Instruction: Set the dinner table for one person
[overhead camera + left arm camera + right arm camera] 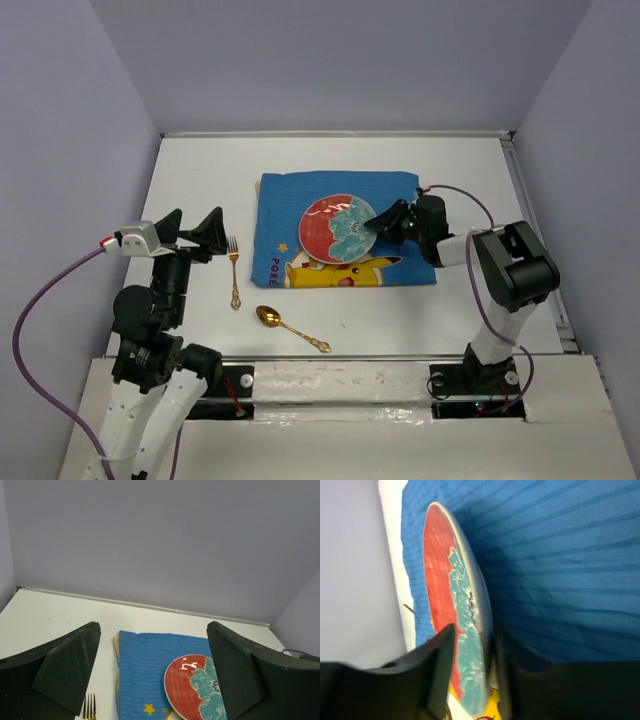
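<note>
Plate (328, 226) on placemat (284, 203); right gripper (373, 222) astride its rim.

I work in a robotics lab, not in a home. My two arms (150, 330) are bolted to a white mounting rail (350, 380) at the near edge of a plain white table (200, 180). Bare lavender-grey walls (60, 120) box the table in on three sides. Purple cables (40, 300) loop loose from my wrists. The only homely things are a cartoon placemat (300, 200), a painted plate (335, 228), a gold fork (234, 270) and a gold spoon (290, 328).
</note>
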{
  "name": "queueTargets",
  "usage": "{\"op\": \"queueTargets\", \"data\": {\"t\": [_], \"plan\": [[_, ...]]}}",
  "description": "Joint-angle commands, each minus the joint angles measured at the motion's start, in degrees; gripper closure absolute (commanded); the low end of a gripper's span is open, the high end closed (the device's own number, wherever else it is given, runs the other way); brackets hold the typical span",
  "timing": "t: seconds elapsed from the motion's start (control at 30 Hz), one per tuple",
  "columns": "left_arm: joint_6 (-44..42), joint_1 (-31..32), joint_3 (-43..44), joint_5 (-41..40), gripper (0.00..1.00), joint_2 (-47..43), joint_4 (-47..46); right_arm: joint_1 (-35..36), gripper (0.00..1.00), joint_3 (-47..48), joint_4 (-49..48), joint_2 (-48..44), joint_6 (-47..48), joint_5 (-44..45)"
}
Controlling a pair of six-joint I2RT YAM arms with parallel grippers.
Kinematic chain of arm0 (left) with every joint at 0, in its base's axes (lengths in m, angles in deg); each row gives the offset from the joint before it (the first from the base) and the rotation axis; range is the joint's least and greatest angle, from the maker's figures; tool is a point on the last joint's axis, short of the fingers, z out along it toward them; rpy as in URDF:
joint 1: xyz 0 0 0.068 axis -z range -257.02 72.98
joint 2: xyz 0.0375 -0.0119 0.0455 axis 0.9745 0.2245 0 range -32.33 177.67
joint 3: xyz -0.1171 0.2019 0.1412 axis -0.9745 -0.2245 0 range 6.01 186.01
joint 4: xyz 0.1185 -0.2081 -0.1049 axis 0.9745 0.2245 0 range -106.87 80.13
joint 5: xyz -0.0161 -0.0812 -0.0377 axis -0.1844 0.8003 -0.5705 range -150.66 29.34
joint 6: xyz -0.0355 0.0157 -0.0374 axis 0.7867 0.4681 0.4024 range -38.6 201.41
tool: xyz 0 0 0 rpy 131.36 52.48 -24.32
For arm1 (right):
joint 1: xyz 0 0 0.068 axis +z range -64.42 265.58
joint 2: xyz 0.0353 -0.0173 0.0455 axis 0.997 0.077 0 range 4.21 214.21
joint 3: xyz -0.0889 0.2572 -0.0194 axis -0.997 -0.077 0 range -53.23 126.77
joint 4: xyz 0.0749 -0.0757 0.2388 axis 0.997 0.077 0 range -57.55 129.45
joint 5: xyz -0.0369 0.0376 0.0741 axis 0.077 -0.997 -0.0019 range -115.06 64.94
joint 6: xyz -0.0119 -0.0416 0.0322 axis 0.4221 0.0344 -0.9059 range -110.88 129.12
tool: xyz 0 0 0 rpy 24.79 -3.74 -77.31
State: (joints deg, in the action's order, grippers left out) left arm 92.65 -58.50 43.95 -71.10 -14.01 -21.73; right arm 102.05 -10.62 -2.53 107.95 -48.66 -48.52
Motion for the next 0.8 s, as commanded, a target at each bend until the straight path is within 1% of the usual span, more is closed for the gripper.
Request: {"op": "queueTargets", "data": {"t": [0.0, 0.03, 0.07, 0.1, 0.17, 0.2, 0.23, 0.27, 0.3, 0.37, 0.43, 0.5, 0.53, 0.57, 0.63, 0.67, 0.7, 0.73, 0.77], "plan": [[-0.2, 0.0, 0.2, 1.0, 0.01, 0.8, -2.5, -0.4, 0.45, 1.5, -6.2, -2.8, 0.0, -1.4], [-0.1, 0.0, 0.2, 1.0, 0.01, 0.8, -2.5, -0.4, 0.42, 2.7, -2.4, -3.1, 1.9, -1.1], [0.0, 0.0, 0.2, 1.0, 0.01, 0.8, -2.5, -0.4, 0.37, 3.4, -0.3, -3.4, 2.8, -1.0], [0.0, 0.0, 0.2, 1.1, 0.01, 0.8, -2.5, -0.4, 0.31, 3.9, 4.1, -4.1, 3.8, 0.2], [0.1, 0.0, 0.2, 1.2, 0.01, 0.7, -2.5, -0.4, 0.25, 4.5, 7.5, -5.0, 6.3, 1.7], [0.1, 0.0, 0.2, 1.2, 0.01, 0.6, -2.5, -0.4, 0.18, 4.4, 10.1, -6.3, 6.8, 3.2], [0.1, 0.0, 0.2, 1.3, 0.01, 0.6, -2.5, -0.4, 0.15, 4.3, 11.6, -7.1, 8.3, 4.1], [0.2, -0.1, 0.2, 1.4, 0.01, 0.3, -2.6, -0.4, 0.10, 4.2, 14.3, -7.8, 9.0, 5.4], [0.3, 0.0, 0.2, 1.4, 0.01, 0.2, -2.6, -0.4, 0.09, 4.1, 14.3, -8.5, 9.6, 6.2], [0.4, 0.0, 0.2, 1.6, 0.01, 0.0, -2.6, -0.4, 0.04, 3.7, 18.2, -10.8, 11.6, 8.7], [0.4, 0.0, 0.2, 1.6, 0.01, -0.3, -2.7, -0.4, 0.03, 3.5, 21.9, -12.7, 13.8, 10.3], [0.4, 0.1, 0.2, 1.6, 0.01, -0.6, -2.6, -0.4, 0.04, 3.5, 26.3, -16.5, 15.5, 13.3], [0.4, 0.1, 0.2, 1.6, 0.01, -0.8, -2.7, -0.4, 0.06, 3.8, 28.3, -18.0, 17.8, 14.9], [0.5, 0.1, 0.2, 1.6, 0.01, -0.9, -2.7, -0.4, 0.09, 4.9, 30.6, -21.4, 19.3, 18.4], [0.4, 0.3, 0.2, 1.6, 0.01, -1.3, -2.7, -0.4, 0.12, 6.1, 38.2, -24.8, 22.0, 23.2], [0.5, 0.5, 0.2, 1.6, 0.01, -1.6, -2.7, -0.4, 0.15, 6.7, 40.8, -28.2, 24.4, 30.5], [0.4, 0.5, 0.2, 1.6, 0.01, -1.9, -2.7, -0.4, 0.16, 7.2, 43.2, -30.0, 25.4, 34.4], [0.5, 0.7, 0.2, 1.6, 0.01, -2.1, -2.7, -0.4, 0.16, 8.1, 47.9, -31.8, 27.3, 39.0], [0.4, 0.9, 0.2, 1.5, 0.01, -2.8, -2.7, -1.0, 0.17, 8.2, 49.7, -33.7, 28.4, 43.1]]}}
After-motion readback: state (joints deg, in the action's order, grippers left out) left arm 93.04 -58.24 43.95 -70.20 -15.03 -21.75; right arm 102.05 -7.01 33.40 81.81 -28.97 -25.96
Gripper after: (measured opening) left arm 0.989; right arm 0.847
